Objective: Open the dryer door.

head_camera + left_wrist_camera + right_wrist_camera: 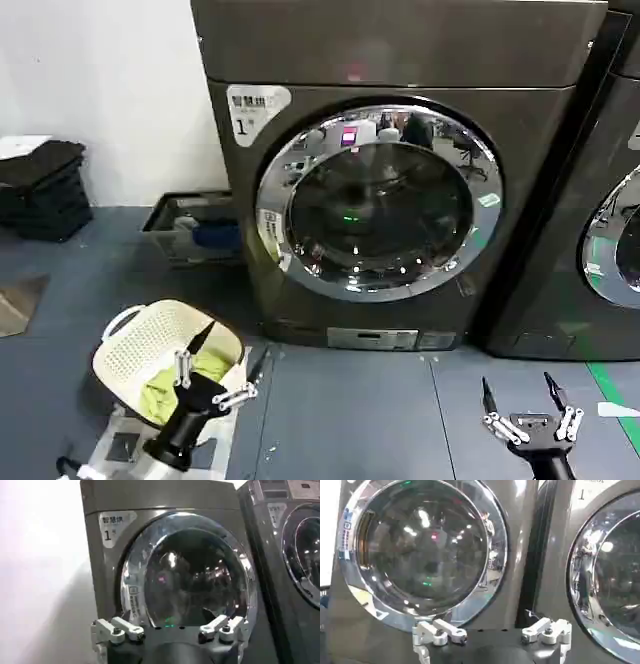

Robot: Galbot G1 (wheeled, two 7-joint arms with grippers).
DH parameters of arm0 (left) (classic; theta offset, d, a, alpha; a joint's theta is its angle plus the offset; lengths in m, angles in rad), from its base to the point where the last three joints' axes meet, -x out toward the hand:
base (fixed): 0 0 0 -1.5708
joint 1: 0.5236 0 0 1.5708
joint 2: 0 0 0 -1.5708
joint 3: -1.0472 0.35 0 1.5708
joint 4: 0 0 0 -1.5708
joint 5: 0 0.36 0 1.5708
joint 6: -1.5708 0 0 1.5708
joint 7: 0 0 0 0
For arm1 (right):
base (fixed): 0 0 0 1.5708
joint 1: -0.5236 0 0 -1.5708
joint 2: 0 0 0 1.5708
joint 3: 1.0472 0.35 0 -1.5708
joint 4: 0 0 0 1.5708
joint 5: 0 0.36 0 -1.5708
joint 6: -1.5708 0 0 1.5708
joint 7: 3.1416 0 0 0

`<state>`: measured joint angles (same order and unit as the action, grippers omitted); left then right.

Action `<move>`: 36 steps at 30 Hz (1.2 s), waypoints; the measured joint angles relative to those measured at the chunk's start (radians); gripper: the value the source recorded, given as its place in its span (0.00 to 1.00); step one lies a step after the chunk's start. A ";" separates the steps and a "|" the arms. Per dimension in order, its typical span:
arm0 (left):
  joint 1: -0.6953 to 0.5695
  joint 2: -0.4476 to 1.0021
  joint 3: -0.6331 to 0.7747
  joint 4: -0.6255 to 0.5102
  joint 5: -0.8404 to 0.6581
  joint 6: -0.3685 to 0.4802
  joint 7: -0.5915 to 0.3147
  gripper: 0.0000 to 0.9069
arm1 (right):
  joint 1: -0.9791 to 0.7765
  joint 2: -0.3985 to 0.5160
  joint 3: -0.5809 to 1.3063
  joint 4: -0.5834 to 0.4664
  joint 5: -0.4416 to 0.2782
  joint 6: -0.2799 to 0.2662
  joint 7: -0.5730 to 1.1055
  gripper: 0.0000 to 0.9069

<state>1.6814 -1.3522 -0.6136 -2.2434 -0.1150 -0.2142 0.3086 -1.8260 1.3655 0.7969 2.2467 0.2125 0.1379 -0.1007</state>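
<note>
The dryer (400, 60) is a big grey-brown machine with a white "1" sticker (243, 125) at its upper corner. The dryer door (378, 200), a chrome ring around dark glass, sits flush against the front. My left gripper (230, 350) hovers low over the floor to the left of the machine, open and holding nothing. My right gripper (517, 385) hangs low at the right, also open and empty. Both are well short of the door. The left wrist view faces the dryer door (195, 575) beyond my left gripper (172, 622). The right wrist view shows the dryer door (422, 545) past my right gripper (492, 625).
A cream laundry basket (150, 345) with green cloth stands just under the left arm. A grey crate (195, 225) sits by the wall, and a black stack (40, 185) lies at far left. A second, blacker machine (600, 200) stands close on the right.
</note>
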 joint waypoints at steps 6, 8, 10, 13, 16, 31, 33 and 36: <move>0.005 0.008 -0.002 -0.003 0.001 0.000 0.001 1.00 | 0.076 -0.069 -0.043 -0.020 0.017 -0.074 0.009 1.00; 0.006 0.008 -0.004 -0.006 0.001 0.001 0.001 1.00 | 0.106 -0.095 -0.057 -0.027 0.025 -0.095 0.017 1.00; 0.009 0.008 -0.004 -0.009 0.003 0.002 0.001 1.00 | 0.140 -0.125 -0.075 -0.036 0.044 -0.119 0.024 1.00; 0.015 0.004 -0.004 -0.014 0.006 0.002 0.001 1.00 | 0.194 -0.173 -0.097 -0.051 0.078 -0.143 0.025 1.00; 0.017 0.002 -0.005 -0.018 0.007 0.002 0.001 1.00 | 0.248 -0.226 -0.118 -0.069 0.123 -0.151 0.018 1.00; 0.023 -0.018 0.002 -0.030 0.022 0.001 0.002 1.00 | 0.455 -0.458 -0.226 -0.172 0.278 -0.114 -0.037 1.00; 0.023 -0.021 0.003 -0.030 0.025 0.001 0.003 1.00 | 0.482 -0.483 -0.245 -0.184 0.287 -0.109 -0.044 1.00; 0.023 -0.023 0.004 -0.030 0.027 0.001 0.003 1.00 | 0.524 -0.515 -0.278 -0.202 0.303 -0.104 -0.050 1.00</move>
<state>1.7049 -1.3753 -0.6097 -2.2736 -0.0876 -0.2129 0.3116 -1.3020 0.8506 0.5185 2.0447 0.5155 0.0343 -0.1508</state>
